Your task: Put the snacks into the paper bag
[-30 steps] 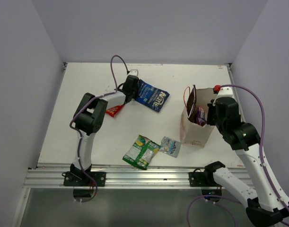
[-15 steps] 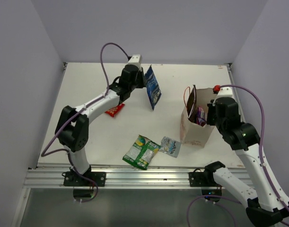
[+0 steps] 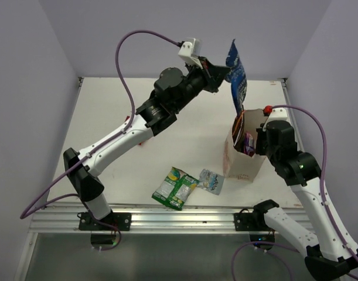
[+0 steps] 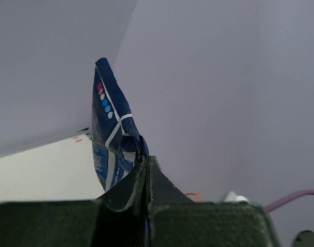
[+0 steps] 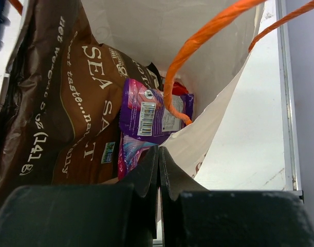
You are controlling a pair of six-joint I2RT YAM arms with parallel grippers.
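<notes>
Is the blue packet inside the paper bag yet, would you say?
Out: the left gripper holds the blue packet over the mouth of the paper bag.

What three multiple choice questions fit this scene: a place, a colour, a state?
1. Where is the blue packet? A lying flat; B held aloft by the left tool near the paper bag; C inside the bag.
2. What colour is the largest packet in the bag? A brown; B green; C yellow.
3. How is the right tool? A wide open; B shut on nothing; C shut on a packet.
Answers: B, it hangs from the shut tool; A, right wrist view shows brown; B, nothing is between its fingers.
</notes>
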